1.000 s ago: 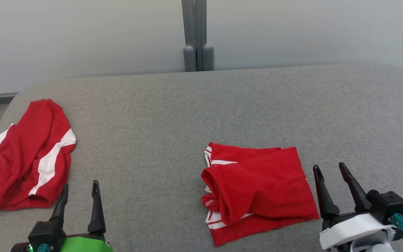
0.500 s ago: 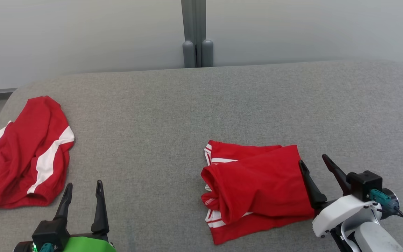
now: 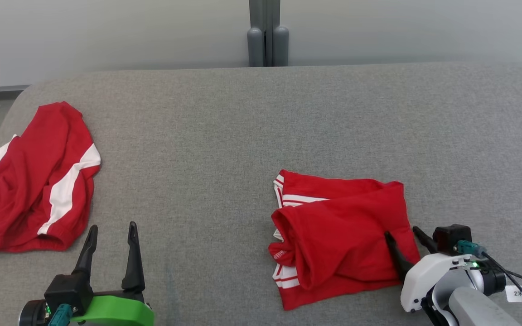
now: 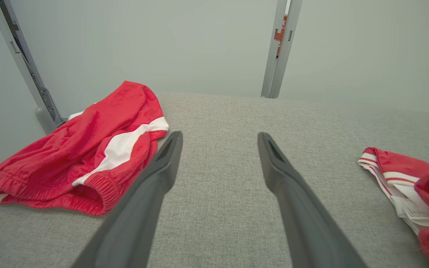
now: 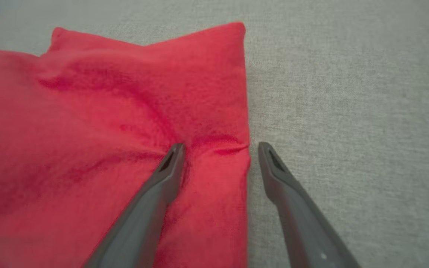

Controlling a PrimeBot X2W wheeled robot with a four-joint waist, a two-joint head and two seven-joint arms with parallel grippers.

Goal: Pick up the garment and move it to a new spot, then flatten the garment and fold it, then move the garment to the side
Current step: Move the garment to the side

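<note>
Nearest, at the near left: left gripper (image 3: 112, 226) on its green-cased wrist, fingers spread wide and holding nothing, poised over the bare gray padded surface (image 3: 224, 136), tips pointing toward the far side. From the left wrist view, left gripper (image 4: 218, 137) with plain gray cloth between its two dark fingers.

At the near right: right gripper (image 3: 401, 231) on its white-cased wrist, jaws apart, straddling the right edge of the folded red garment (image 3: 342, 235). In the right wrist view, right gripper (image 5: 220, 146) with the finger nearer the garment's middle pressed into the red cloth, small creases fanning out from its tip. Other finger just off the hem, over the gray surface. Nothing clamped between them.

Folded red garment lying right of centre on the near half of the surface, roughly rectangular, top layer rumpled, white-striped trim and a small label showing along its left side.

Farther off and well apart, at the left edge of the surface: second red garment (image 3: 34, 181), loosely heaped, with a broad white stripe and a gathered waistband on its near side.

Beyond the far edge: pale wall panels (image 3: 107, 31) and a gray upright post (image 3: 268, 31).
</note>
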